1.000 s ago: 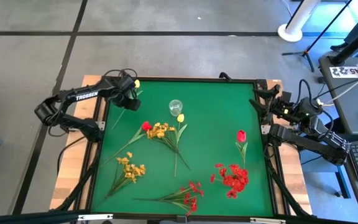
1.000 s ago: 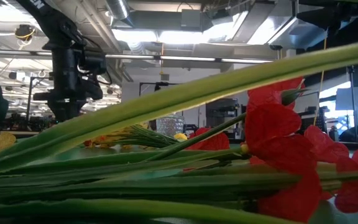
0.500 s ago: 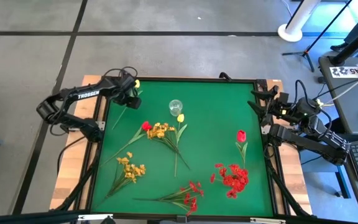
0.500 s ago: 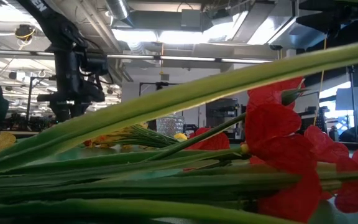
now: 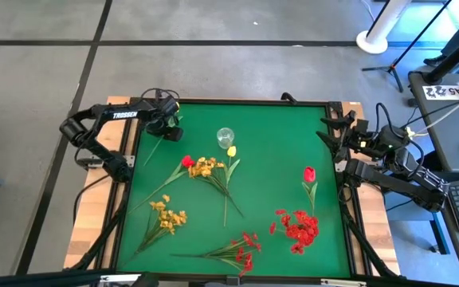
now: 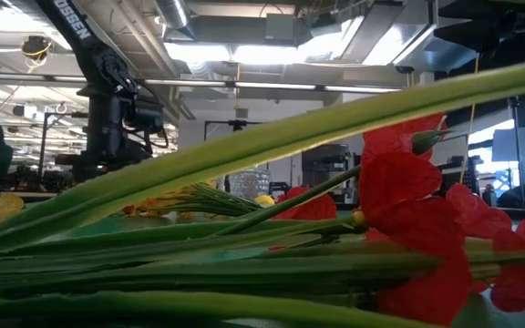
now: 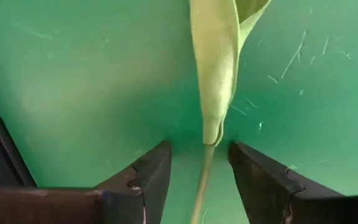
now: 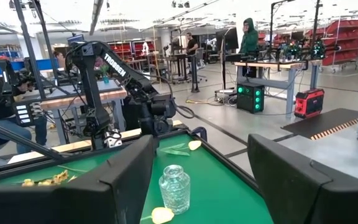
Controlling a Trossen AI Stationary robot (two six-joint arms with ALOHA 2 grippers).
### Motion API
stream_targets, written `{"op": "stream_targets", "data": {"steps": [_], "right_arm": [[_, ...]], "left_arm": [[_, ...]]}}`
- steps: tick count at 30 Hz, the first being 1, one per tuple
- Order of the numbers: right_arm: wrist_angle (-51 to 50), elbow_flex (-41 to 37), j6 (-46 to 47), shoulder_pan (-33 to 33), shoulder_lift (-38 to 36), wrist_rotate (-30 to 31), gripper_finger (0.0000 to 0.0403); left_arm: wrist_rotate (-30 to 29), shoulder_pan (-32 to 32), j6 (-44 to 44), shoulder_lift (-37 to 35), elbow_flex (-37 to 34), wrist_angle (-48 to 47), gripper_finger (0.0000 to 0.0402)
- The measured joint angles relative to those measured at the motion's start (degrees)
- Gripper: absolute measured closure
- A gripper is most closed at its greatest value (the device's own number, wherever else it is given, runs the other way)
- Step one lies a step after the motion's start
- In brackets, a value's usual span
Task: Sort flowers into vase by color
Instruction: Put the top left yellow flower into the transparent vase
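At far-left corner of green counter (image 5: 277, 151), left end effector (image 5: 168, 126) sits low over yellow tulip (image 5: 175, 107), fingers apart w/ thin stem (image 7: 202, 186) running between them, not yet pinched; leaf (image 7: 215, 68) lies just ahead. Right end effector (image 5: 335, 137) waits at right edge, fingers apart, holding nothing. Glass vase (image 5: 225, 137) stands mid-back, one yellow tulip head (image 5: 231, 151) touching or just beside its base. Other flowers lie flat: red tulips (image 5: 309, 174), yellow sprays (image 5: 168, 215), red sprays (image 5: 297, 228). Judgement: stems look light, thin, springy, prob. slick plastic; grip on bare stem below leaf, not on bloom, firm enough that it won't swivel. Vase likely tips easily.
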Motion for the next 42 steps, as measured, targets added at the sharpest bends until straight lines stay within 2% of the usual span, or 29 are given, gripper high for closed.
{"op": "stream_targets", "data": {"steps": [4, 12, 18, 27, 29, 35, 40, 42], "right_arm": [[0.0, 0.0, 0.0, 0.0, 0.0, -0.02, 0.0144], [0.04, 0.0, 0.05, 0.0, 0.0, -0.04, 0.0144], [0.05, 0.0, 1.21, 0.0, 0.0, -0.83, 0.0144], [0.02, 0.0, 1.25, 0.0, 0.0, -0.94, 0.0144], [-0.3, 0.0, 1.25, 0.0, 0.0, -0.94, 0.0144], [-1.11, -0.82, 1.27, 0.0, -0.02, -0.93, 0.0144], [-0.51, -2.36, 1.29, 0.0, -0.02, -0.94, 0.0144], [-0.52, -2.68, 1.42, 0.0, -0.01, -0.93, 0.0144]], "left_arm": [[0.24, -0.02, 1.66, -0.58, -0.18, 0.03, 0.0265], [-0.16, -0.48, -0.25, -1.44, 1.13, -0.79, 0.039], [-0.61, -3.5, -0.26, -1.43, 5.75, -0.55, 0.0397], [-5.15, -13.06, -0.24, -3.47, 19.0, 1.35, 0.0399], [-5.19, -16.16, 1.04, -4.95, 20.86, 5.61, 0.04], [-4.61, -26.53, 8.25, -8.38, 21.27, 29.04, 0.0401], [-5.58, -31.05, 13.13, -7.08, 19.16, 48.83, 0.0401], [-7.33, -31.62, 14.36, -6.15, 17.07, 53.67, 0.0401]]}}
